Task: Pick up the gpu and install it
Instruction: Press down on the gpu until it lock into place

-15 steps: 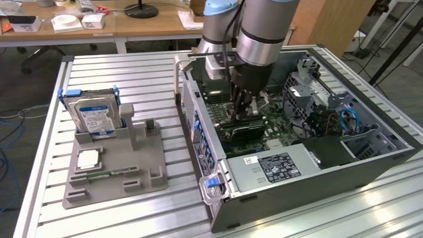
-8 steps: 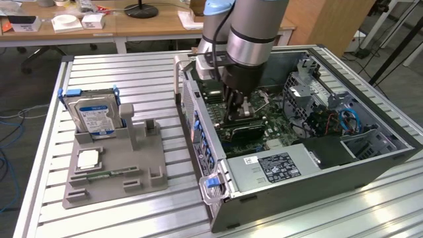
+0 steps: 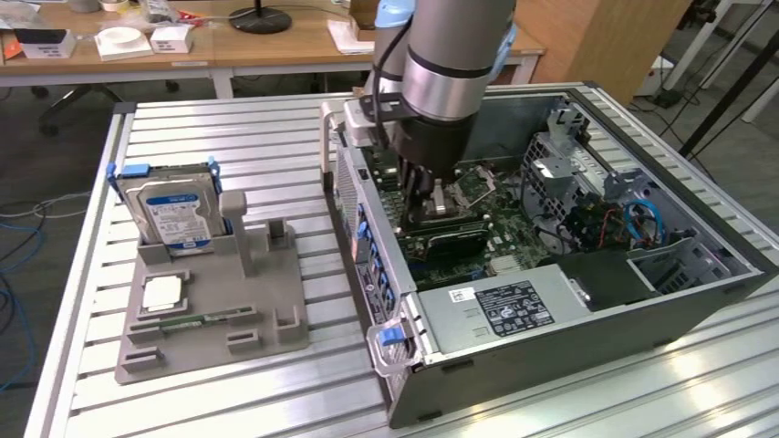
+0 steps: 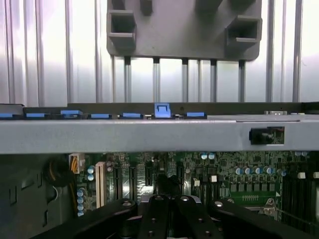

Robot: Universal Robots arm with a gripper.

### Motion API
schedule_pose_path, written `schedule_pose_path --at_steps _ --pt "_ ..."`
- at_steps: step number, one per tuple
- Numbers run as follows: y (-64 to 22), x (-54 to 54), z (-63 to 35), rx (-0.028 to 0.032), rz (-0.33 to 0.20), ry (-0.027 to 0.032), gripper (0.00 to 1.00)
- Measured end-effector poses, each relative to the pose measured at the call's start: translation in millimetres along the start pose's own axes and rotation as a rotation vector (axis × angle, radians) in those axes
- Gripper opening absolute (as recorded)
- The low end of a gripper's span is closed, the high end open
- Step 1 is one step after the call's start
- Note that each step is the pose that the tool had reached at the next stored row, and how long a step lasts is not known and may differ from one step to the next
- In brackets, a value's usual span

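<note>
Exterior view: a silver robot arm reaches down into an open computer case (image 3: pixel 572 301) lying on its side on a ribbed metal tabletop (image 3: pixel 219 137). The tool (image 3: pixel 429 203) is low over the green motherboard (image 3: pixel 487 246), with its fingers drawn almost together. Just below the tool a dark, flat card, apparently the gpu (image 3: pixel 453 239), stands on edge among the expansion slots; whether the tool grips it cannot be told from here.

To the exterior view's left, a grey parts holder (image 3: pixel 213 310) sits on the tabletop, carrying a silver hard drive (image 3: pixel 173 214) with a blue-and-white label upright, and a slim green memory stick (image 3: pixel 201 321) standing on its long edge. The holder's other upright slot stands empty.

The wrist view looks across the tool's dark fingers (image 4: pixel 154 219) onto the motherboard (image 4: pixel 234 174) and its slots, with the case wall (image 4: pixel 124 134) and holder (image 4: pixel 184 30) beyond.

The gpu is likely light, stiff and fragile, with exposed components. It is best held by its edges, near the upper rim, and kept square to the slot.
</note>
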State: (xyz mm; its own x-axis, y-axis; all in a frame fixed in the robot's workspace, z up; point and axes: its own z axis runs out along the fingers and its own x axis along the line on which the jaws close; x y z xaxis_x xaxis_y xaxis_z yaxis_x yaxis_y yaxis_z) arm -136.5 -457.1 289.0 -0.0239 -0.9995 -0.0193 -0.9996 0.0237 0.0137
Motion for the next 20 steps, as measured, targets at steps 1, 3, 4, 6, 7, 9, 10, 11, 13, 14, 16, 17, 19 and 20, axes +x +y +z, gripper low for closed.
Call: schedule_pose_path --at_steps 1,3,4,6,7,9,10,11,13,14,16,17,19,20 --pt "1.6 0.0 -0.2 -0.002 0.0 0.0 0.13" --pt "3.8 0.0 -0.4 -0.0087 0.0 0.0 0.13" --pt "4.4 0.1 -0.4 -0.014 0.0 0.0004 0.13" --pt "6.1 0.1 -0.5 -0.0243 0.0 0.0008 0.13" --pt "7.2 0.1 -0.4 -0.0282 0.001 0.0009 0.13" --pt "8.2 0.1 -0.4 -0.0317 0.001 0.0011 0.13" --pt "8.5 0.1 -0.4 -0.0316 0.001 0.001 0.13" --pt "8.8 0.1 -0.3 -0.0316 0.001 0.0009 0.13" --pt "11.6 -0.4 -0.3 -0.0317 0.001 0.0009 0.13" --pt "12.8 -0.7 -0.3 -0.0317 0.001 0.0009 0.13" --pt "13.5 -1.9 -0.3 -0.0316 0.001 0.001 0.13" --pt "13.9 -3.1 -0.3 -0.0317 0.001 0.0011 0.13" --pt "14.6 -5.0 -0.2 -0.0317 0.001 0.001 0.13" --pt "15.3 -5.8 -0.2 -0.0316 0.001 0.001 0.13"
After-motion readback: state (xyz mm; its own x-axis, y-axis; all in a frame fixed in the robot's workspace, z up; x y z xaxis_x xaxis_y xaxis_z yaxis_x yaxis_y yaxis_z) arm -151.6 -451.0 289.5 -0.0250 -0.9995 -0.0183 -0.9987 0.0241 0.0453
